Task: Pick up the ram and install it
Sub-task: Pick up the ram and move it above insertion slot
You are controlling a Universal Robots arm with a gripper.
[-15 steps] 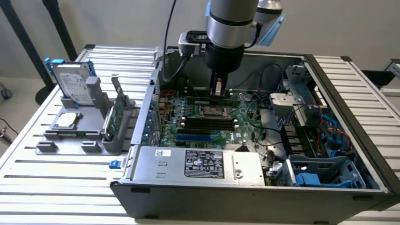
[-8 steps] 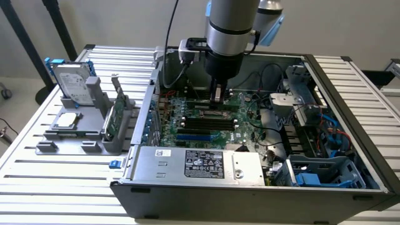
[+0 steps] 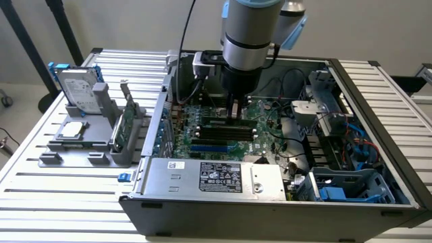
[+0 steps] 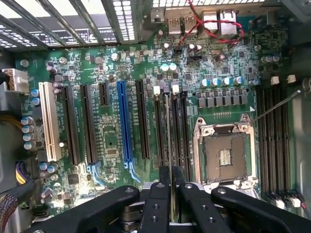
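My gripper [image 3: 234, 115] reaches down into the open computer case [image 3: 378, 101] over the motherboard [image 3: 202, 147]. It is shut on the ram [image 4: 167, 126], a thin stick seen edge-on between the two black fingers [image 4: 159, 199]. The ram runs along the row of black memory slots [image 4: 158, 131] beside the open processor socket [image 4: 224, 155]. I cannot tell whether it is seated in a slot or just above one. In the exterior view the ram [image 3: 217, 121] shows as a green strip below the fingers, at the top of the black slots [image 3: 226, 134].
A grey holder [image 3: 81, 147] on the exterior view's left carries a hard drive [image 3: 78, 91], a green expansion card [image 3: 121, 126] and a square silver chip [image 3: 73, 130]. The power supply [image 3: 216, 178] sits along the case's front. Cables [image 3: 290, 116] and a drive cage [image 3: 324, 101] crowd the right side.
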